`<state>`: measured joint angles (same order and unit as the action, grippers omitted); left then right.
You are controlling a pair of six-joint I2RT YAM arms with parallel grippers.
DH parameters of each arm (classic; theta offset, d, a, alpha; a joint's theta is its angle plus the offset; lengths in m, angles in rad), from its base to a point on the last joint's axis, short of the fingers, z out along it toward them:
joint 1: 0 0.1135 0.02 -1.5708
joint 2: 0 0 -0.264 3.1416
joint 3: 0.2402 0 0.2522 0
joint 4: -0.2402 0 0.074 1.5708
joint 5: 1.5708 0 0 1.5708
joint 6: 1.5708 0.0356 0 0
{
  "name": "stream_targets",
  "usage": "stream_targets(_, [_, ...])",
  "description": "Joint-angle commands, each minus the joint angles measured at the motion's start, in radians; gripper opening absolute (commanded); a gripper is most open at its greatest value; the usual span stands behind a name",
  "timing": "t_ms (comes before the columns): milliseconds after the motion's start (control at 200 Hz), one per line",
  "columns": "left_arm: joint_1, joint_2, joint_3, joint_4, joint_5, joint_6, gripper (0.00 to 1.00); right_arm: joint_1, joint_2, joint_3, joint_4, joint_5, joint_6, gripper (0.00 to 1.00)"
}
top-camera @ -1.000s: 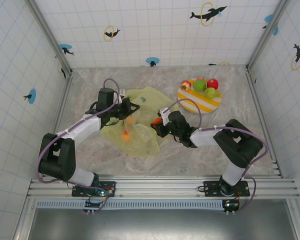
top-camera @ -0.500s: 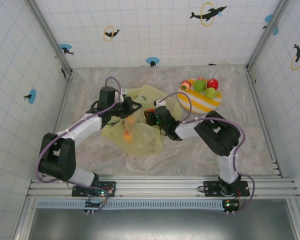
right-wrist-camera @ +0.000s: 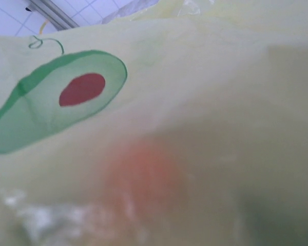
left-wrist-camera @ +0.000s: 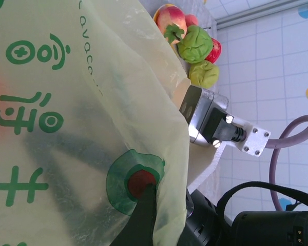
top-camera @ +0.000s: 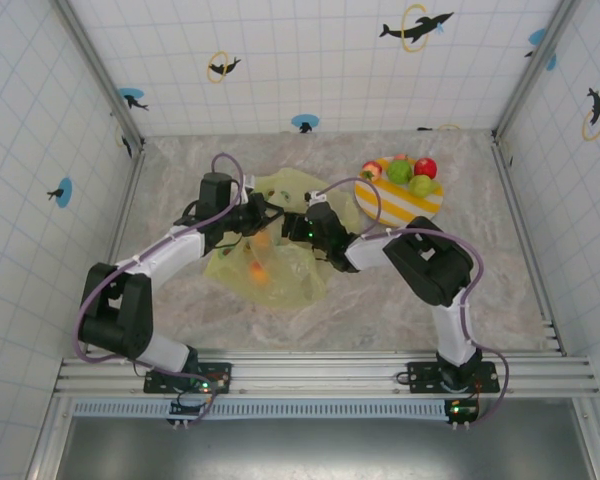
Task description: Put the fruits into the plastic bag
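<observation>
The bag (top-camera: 286, 284) lies crumpled on the counter (top-camera: 380, 300), left of the middle. Two orange fruits (top-camera: 257, 271) show through its film, one a little farther from the arms' bases than the other. The other fruits, one red, two green, one red-yellow and one pinkish, sit on the striped plate (top-camera: 400, 208), which is to the right of the bag and not touching it. The left fingers (left-wrist-camera: 142, 218) are closed on the bag's film, just beside a printed avocado. The right fingers (top-camera: 298, 226) are over the middle of the bag, between the left fingers and the plate. Whether they are wide or narrow I cannot tell. In the right wrist view the film is pressed close, with a blurred orange spot behind it.
</observation>
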<state>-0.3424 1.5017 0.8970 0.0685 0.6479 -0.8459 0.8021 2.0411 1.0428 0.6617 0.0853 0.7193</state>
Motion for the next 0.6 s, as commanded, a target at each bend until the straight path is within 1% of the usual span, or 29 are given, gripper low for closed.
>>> stream_targets(0, [-0.002,0.015,0.039,0.0,0.019,0.008,0.0,-0.009,-0.095,-0.056,0.005,-0.028,-0.037,0.8])
stream_targets(190, [0.003,0.015,0.057,-0.044,-0.009,0.05,0.0,-0.013,-0.219,-0.149,-0.127,-0.04,-0.165,0.73])
stream_targets(370, [0.017,0.019,0.061,-0.077,-0.037,0.096,0.0,-0.036,-0.353,-0.245,-0.242,-0.101,-0.31,0.69])
stream_targets(475, [0.02,0.027,0.068,-0.1,-0.035,0.136,0.0,-0.047,-0.43,-0.283,-0.318,-0.109,-0.387,0.66])
stream_targets(596, [0.02,0.038,0.071,-0.122,-0.008,0.194,0.0,-0.052,-0.508,-0.311,-0.386,-0.123,-0.482,0.64])
